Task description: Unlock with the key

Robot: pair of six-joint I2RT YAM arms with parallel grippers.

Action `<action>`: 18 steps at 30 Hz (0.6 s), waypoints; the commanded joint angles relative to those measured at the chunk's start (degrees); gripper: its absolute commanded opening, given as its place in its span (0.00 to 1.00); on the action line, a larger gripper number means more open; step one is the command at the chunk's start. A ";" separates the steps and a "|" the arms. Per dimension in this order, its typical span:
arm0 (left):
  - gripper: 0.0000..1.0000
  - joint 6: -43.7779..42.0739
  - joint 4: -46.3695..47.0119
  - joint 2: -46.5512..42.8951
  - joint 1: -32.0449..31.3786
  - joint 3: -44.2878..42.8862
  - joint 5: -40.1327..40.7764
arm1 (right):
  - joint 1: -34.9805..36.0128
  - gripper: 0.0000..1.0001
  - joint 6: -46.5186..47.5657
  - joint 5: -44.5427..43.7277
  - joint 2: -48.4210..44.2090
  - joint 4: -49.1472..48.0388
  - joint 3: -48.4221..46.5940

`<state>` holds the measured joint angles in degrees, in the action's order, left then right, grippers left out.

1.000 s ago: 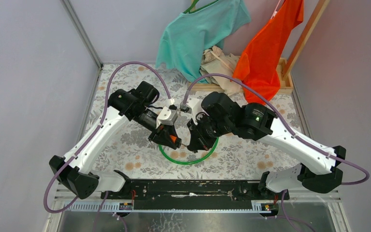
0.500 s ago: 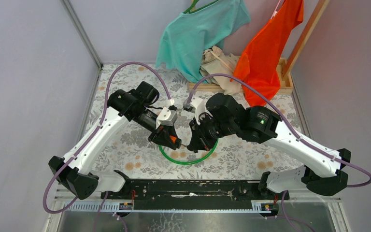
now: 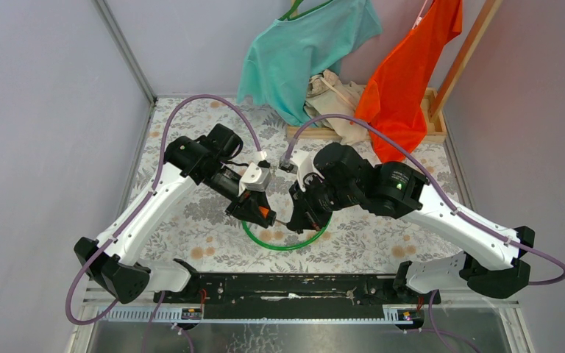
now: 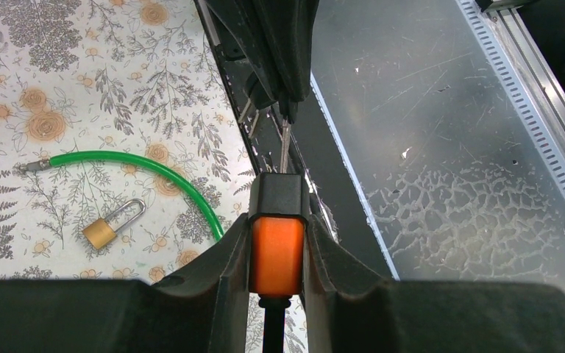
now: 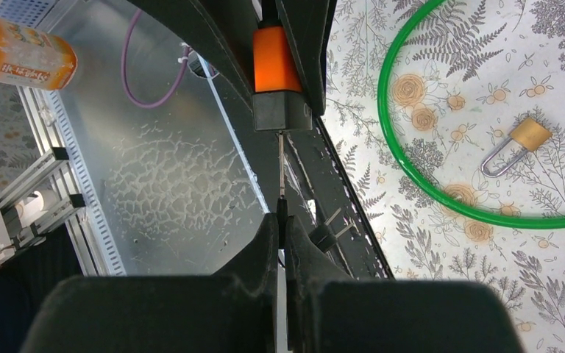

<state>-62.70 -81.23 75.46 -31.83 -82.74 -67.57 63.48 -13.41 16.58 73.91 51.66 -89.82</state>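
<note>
My left gripper (image 3: 259, 212) is shut on the orange padlock (image 4: 277, 254), held above the table with its black end cap (image 4: 280, 195) facing the right arm. My right gripper (image 5: 282, 220) is shut on the black head of the key (image 5: 282, 170). The key's silver blade runs straight into the padlock's black cap (image 5: 282, 114). The paired second key (image 5: 324, 235) dangles beside my right fingers. In the top view the two grippers meet nose to nose over the green cable loop (image 3: 287, 244), my right gripper (image 3: 292, 220) at its right.
A small brass padlock (image 4: 101, 232) with a silver shackle lies on the floral tablecloth inside the green cable loop (image 4: 154, 168); it also shows in the right wrist view (image 5: 528, 134). Clothes hang on a wooden rack (image 3: 434, 110) at the back. The black arm base rail (image 3: 287, 285) runs along the near edge.
The right arm's wrist and elbow shifted a little to the right and rolled slightly. Both grippers stay together at the padlock.
</note>
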 commanded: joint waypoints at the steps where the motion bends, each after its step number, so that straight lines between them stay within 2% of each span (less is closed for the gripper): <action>1: 0.00 1.51 2.29 -0.83 -0.26 -0.38 -0.27 | -0.17 0.00 1.84 0.91 -0.51 1.78 -1.94; 18: 0.00 2.03 2.48 -0.93 -0.29 -0.74 -1.35 | -0.19 0.00 1.63 -0.18 0.71 -0.67 -3.21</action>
<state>-61.19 -80.97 75.46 -31.83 -82.74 -66.83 63.48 -12.40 16.56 74.19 53.52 -90.91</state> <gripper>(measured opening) 0.315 0.023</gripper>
